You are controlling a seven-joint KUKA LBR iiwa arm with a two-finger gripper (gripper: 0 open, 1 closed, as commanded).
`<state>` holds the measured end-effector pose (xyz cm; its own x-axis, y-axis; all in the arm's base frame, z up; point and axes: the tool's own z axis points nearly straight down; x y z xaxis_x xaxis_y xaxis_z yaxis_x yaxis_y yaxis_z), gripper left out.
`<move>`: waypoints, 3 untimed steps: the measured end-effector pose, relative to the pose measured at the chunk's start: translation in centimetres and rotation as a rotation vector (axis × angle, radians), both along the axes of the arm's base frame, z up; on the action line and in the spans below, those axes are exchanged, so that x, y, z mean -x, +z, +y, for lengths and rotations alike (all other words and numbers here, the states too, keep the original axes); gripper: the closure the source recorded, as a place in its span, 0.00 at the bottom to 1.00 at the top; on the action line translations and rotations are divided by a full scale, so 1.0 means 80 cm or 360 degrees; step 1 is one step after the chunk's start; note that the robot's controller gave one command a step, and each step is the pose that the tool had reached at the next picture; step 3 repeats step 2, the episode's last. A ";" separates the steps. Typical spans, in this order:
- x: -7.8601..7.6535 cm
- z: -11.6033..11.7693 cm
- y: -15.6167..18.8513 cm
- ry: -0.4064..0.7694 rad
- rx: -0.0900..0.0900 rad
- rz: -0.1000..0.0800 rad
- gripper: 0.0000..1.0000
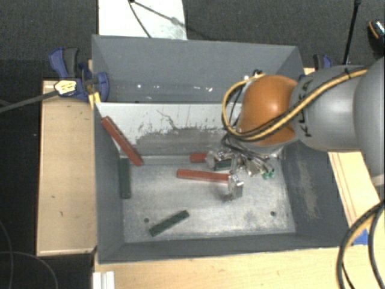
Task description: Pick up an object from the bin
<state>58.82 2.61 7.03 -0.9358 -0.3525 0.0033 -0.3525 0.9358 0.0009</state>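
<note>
Gripper point(233, 184) is hanging low in the grey bin point(192, 71), just right of the frame's centre, under the arm's orange cover point(267, 107) and its looping yellow-and-black cables point(231, 110). It is sitting at the right end of a long red bar point(201, 175) that is lying flat across the middle of the floor. The two are meeting there, but I cannot tell whether the gripper is open or closed. A short red piece point(198, 158) is lying just above the bar. A red stick point(121, 140) is leaning along the left wall, a dark green bar point(124, 178) is standing below it, and another green bar point(169, 223) is lying at lower left. Dark lettering on the grey arm point(337, 110) is showing beside the cover, too partial to read.
</note>
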 end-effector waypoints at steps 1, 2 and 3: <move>-0.001 0.002 0.003 -0.0002 -0.0003 -0.0006 1.00; 0.020 0.007 0.181 0.0026 -0.0002 -0.0023 1.00; 0.020 0.007 0.181 0.0026 -0.0002 -0.0023 1.00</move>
